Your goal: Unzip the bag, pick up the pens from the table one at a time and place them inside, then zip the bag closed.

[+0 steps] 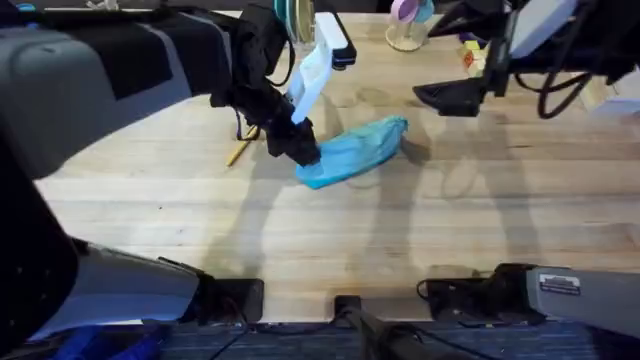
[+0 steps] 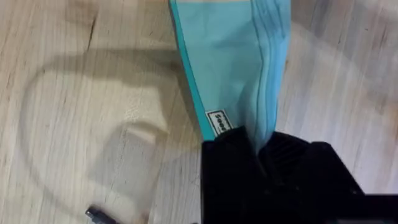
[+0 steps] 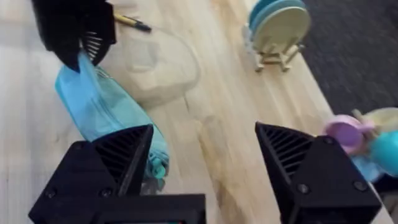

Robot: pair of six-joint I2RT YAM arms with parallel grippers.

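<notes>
The light blue bag [image 1: 358,148] lies slantwise on the table [image 1: 150,230], near its middle. My left gripper [image 1: 303,150] is shut on the bag's near-left end; the left wrist view shows black fingers [image 2: 236,155] pinching the fabric of the bag [image 2: 236,62] beside a small label. One yellow pen [image 1: 240,150] lies just left of that gripper, and its dark tip [image 2: 93,214] shows on the wood. My right gripper [image 1: 440,97] hovers open to the right of the bag. Its wrist view takes in the bag [image 3: 106,115], the left gripper [image 3: 74,28] and the pen [image 3: 132,22].
A rack of plates [image 1: 295,20] stands at the table's far edge [image 3: 277,31]. A stand with pink and blue cups [image 1: 405,25] sits to its right, with small yellow and red objects [image 1: 470,55] further right. Bare wood stretches in front of the bag.
</notes>
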